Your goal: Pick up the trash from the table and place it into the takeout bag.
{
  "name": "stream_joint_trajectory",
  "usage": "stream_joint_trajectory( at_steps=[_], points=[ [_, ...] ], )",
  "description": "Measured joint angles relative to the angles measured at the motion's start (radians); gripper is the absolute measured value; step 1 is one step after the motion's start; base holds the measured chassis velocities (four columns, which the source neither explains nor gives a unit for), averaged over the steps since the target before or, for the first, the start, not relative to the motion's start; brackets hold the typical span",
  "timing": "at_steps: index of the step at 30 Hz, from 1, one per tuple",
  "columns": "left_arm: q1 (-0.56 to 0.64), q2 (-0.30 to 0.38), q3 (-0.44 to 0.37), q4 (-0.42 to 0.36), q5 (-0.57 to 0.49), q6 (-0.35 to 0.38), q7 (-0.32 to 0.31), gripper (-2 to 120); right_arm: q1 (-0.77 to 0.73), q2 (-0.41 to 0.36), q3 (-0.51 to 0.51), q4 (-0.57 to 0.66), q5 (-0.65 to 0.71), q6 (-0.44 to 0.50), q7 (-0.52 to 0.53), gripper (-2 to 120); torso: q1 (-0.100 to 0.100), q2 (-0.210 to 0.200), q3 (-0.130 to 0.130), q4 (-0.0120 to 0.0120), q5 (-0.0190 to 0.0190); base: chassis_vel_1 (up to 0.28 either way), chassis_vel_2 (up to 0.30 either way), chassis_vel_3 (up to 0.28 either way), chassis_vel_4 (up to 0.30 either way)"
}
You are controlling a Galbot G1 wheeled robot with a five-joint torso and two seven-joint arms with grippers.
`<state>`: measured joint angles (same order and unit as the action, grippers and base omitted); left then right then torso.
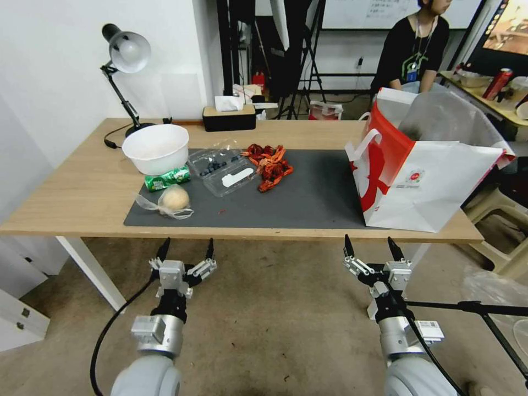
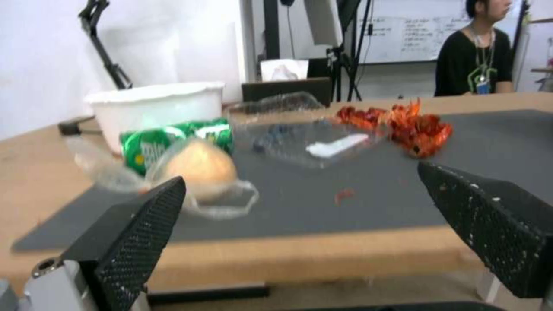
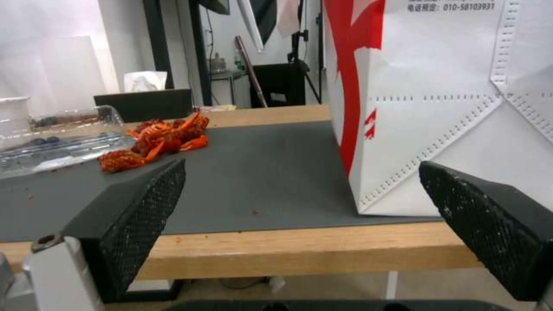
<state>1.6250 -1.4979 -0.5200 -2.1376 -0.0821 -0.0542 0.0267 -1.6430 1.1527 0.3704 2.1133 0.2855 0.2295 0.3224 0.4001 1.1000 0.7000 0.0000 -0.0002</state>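
You are still at the start: both claws, left (image 1: 187, 250) and right (image 1: 372, 248), are hovering spread and empty before the bench (image 1: 66, 192). Crushed can (image 1: 167, 178), bagged bun (image 1: 174, 199), clamshell (image 1: 224, 170) and red shells (image 1: 269, 160) are lying on the mat, the bowl at its back left corner, well apart from the takeout bag (image 1: 429, 181).

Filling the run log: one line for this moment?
left gripper open, short of table | right gripper open, short of table | trash on mat | takeout bag upright
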Motion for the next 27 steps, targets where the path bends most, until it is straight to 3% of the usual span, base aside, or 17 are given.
stream_joint_trajectory(
  at_steps=[10, 17, 20, 27],
  points=[
    [-0.187, 0.188, -0.005, 0.059, -0.156, 0.073, -0.001, 100, 0.004, 0.014, -0.013, 0.001, -0.024, -0.007, 0.001, 100, 0.0, 0.0, 0.0, 0.0, 0.0001, 0.0, 0.0, 0.0, 0.0],
    [-0.276, 0.306, 0.023, 0.137, -0.285, 0.1, 0.001, 100, 0.003, 0.028, -0.018, 0.002, -0.04, -0.01, 0.003, 99, 0.0, 0.0, 0.0, 0.0, -0.0001, 0.0, 0.0, 0.0, 0.0],
    [-0.335, 0.387, 0.036, 0.197, -0.347, 0.117, 0.004, 100, 0.006, 0.039, -0.022, -0.003, -0.049, -0.011, 0.003, 99, 0.0, 0.0, 0.0, 0.0001, -0.0001, 0.0, 0.0, 0.0, 0.0],
    [-0.416, 0.482, 0.068, 0.263, -0.416, 0.177, -0.004, 100, 0.018, 0.047, -0.028, -0.01, -0.056, -0.013, 0.004, 99, 0.0, 0.0, 0.0, 0.0001, 0.0001, 0.0, 0.0, 0.0, 0.0]
  ],
)
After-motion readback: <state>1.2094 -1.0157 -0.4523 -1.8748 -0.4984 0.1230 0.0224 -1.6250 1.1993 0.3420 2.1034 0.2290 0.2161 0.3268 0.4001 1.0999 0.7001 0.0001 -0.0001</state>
